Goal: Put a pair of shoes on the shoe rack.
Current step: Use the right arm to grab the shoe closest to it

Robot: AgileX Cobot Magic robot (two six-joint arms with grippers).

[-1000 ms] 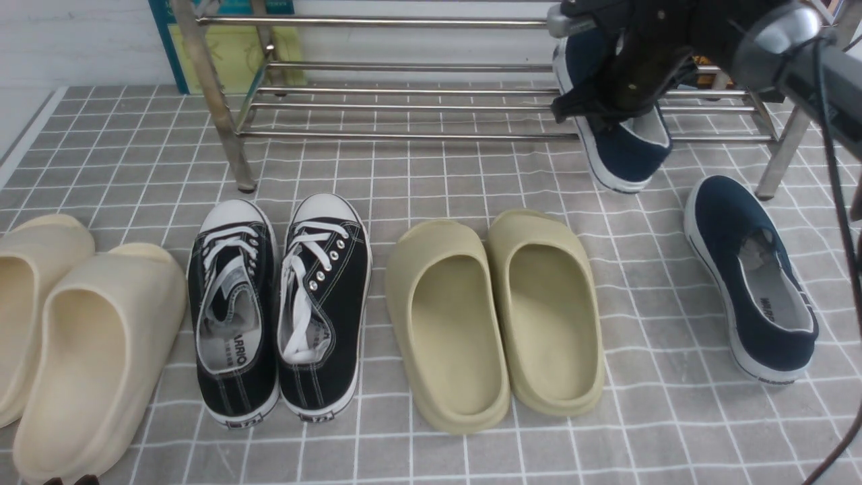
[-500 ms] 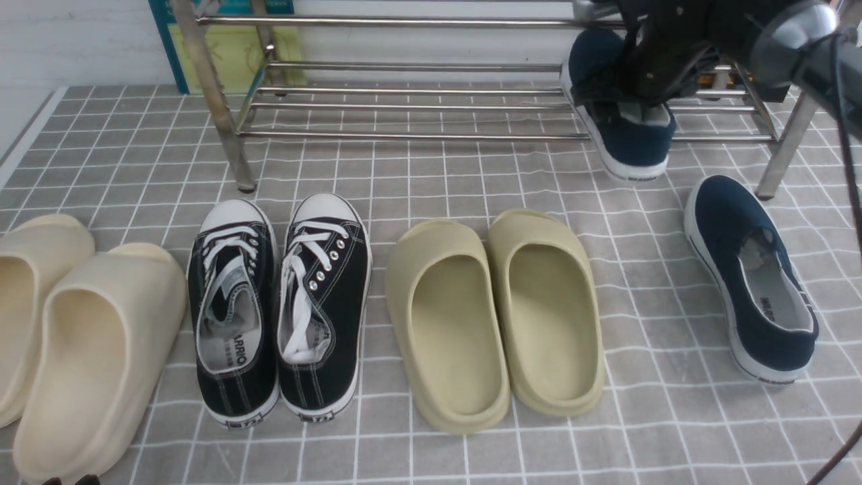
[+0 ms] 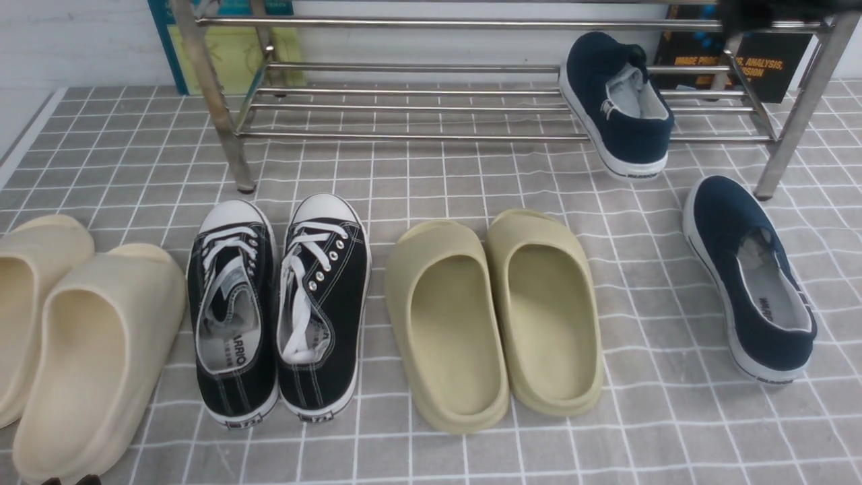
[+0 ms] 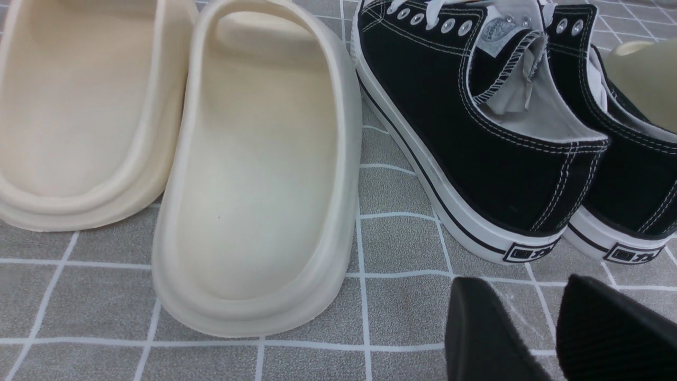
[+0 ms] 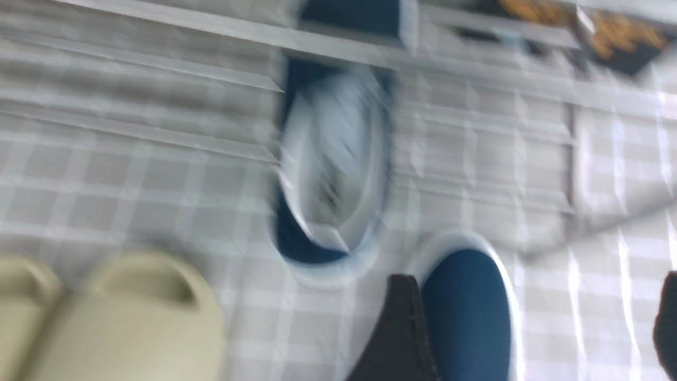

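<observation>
One navy slip-on shoe point(image 3: 616, 101) lies on the lower bars of the steel shoe rack point(image 3: 404, 108), at its right end. Its toe points back and its heel hangs over the front bar. It shows blurred in the right wrist view point(image 5: 328, 169). The other navy shoe point(image 3: 747, 276) lies on the cloth in front of the rack's right leg; its toe shows in the right wrist view point(image 5: 465, 312). My right gripper point(image 5: 534, 328) is wide open and empty, high above that toe. My left gripper point(image 4: 521, 286) is open and empty, low over the cloth behind the black sneakers' heels.
Black lace-up sneakers point(image 3: 279, 303), olive slippers point(image 3: 495, 313) and cream slippers point(image 3: 74, 337) stand in a row in front of the rack. A dark book point(image 3: 734, 64) and a blue-yellow board point(image 3: 229, 47) lean behind the rack. Part of my right arm point(image 3: 768, 8) crosses the top edge.
My right gripper has let go of the navy shoe and risen to the top edge of the front view. The shoe now rests on the rack's lower bars.
</observation>
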